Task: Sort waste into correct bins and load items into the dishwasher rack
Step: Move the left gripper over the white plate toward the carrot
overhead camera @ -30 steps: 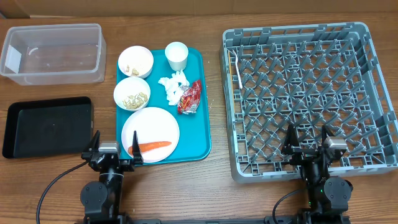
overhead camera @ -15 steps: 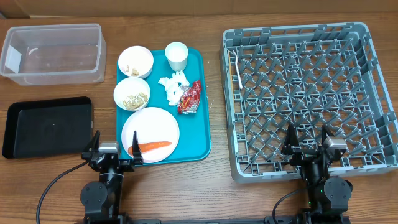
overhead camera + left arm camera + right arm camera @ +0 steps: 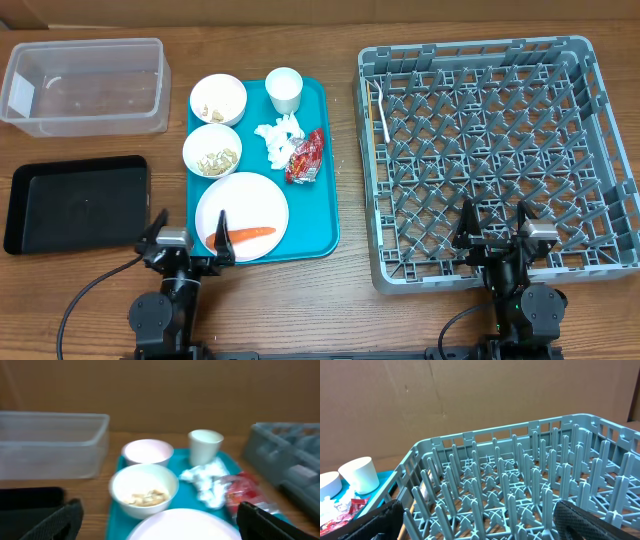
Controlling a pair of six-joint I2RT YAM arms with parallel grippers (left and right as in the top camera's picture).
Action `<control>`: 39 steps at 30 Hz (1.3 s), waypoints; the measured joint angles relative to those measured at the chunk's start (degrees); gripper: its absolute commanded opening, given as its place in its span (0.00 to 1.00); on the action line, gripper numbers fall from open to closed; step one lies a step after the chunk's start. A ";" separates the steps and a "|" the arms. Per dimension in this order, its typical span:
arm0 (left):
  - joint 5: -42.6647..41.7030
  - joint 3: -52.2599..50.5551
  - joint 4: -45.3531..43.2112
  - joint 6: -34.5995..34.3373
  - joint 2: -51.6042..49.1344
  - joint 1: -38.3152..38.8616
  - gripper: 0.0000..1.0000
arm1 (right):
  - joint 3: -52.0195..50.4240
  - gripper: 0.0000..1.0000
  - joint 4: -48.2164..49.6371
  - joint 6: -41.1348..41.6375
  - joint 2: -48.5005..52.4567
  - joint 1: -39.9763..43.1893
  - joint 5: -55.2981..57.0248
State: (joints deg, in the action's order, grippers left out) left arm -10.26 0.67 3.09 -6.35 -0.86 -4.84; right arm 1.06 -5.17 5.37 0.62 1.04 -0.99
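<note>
Left gripper (image 3: 187,233) and right gripper (image 3: 495,226) spread wide, holding nothing.

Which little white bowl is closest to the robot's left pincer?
The front bowl, right next to the big plate, is nearest the left pincer. The back bowl sits farther away, beside the cup.

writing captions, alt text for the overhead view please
A teal tray holds a plate with a carrot stick, two bowls, a cup, tissue and a red wrapper. A grey rack sits right; clear tub and black tray left.
</note>
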 measured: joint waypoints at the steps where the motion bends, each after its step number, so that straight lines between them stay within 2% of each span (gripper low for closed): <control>1: -1.64 0.00 -0.22 -2.69 0.00 0.00 1.00 | 0.00 1.00 -0.02 -0.02 0.00 0.00 0.00; 4: -7.58 0.00 -1.31 -12.11 0.00 0.00 1.00 | 0.00 1.00 0.02 -0.02 0.00 0.00 -0.02; 6: -9.75 -0.07 -2.36 -15.87 0.00 0.00 1.00 | 0.00 1.00 0.02 0.00 0.00 0.00 0.00; 9: -14.25 -0.13 -5.49 -19.04 0.00 0.00 1.00 | 0.00 1.00 0.00 0.02 0.00 0.00 0.00; 11: -15.61 0.22 -3.87 -20.11 0.00 0.00 1.00 | 0.00 1.00 0.02 0.00 0.00 0.00 -0.02; 14: -15.23 3.10 4.09 -21.40 -0.02 0.00 1.00 | 0.00 1.00 0.00 -0.02 0.00 0.00 0.00; 16: -13.46 9.11 13.27 -22.08 -1.22 0.00 1.00 | 0.00 1.00 0.02 -0.02 0.00 0.00 0.00; 19: -10.71 17.88 20.48 -21.77 -4.59 0.00 1.00 | 0.00 1.00 0.02 0.00 0.00 0.02 0.00; 24: -10.08 31.80 21.68 -20.68 -12.24 0.00 1.00 | 0.00 1.00 0.04 0.02 0.00 0.00 -0.02; 29: -13.77 33.38 20.59 -20.74 -13.86 0.00 1.00 | 0.00 1.00 0.00 0.00 0.00 0.00 0.00; 32: -15.10 34.40 23.52 -23.82 -16.17 0.00 1.00 | 0.00 1.00 0.02 0.00 0.00 0.00 0.00; 35: -14.78 38.88 31.52 -25.53 -21.11 0.00 1.00 | 0.00 1.00 0.02 -0.02 0.00 0.02 -0.02; 36: -13.77 43.32 37.88 -26.27 -25.46 0.00 1.00 | 0.00 1.00 0.02 0.00 0.00 0.00 0.00; 39: -11.32 52.19 48.54 -26.56 -33.88 0.00 1.00 | 0.00 1.00 0.04 0.00 0.02 0.00 0.00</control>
State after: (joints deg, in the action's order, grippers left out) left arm -21.58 52.86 51.64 -32.91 -34.74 -4.84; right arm 1.06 -5.13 5.37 0.64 1.04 -0.99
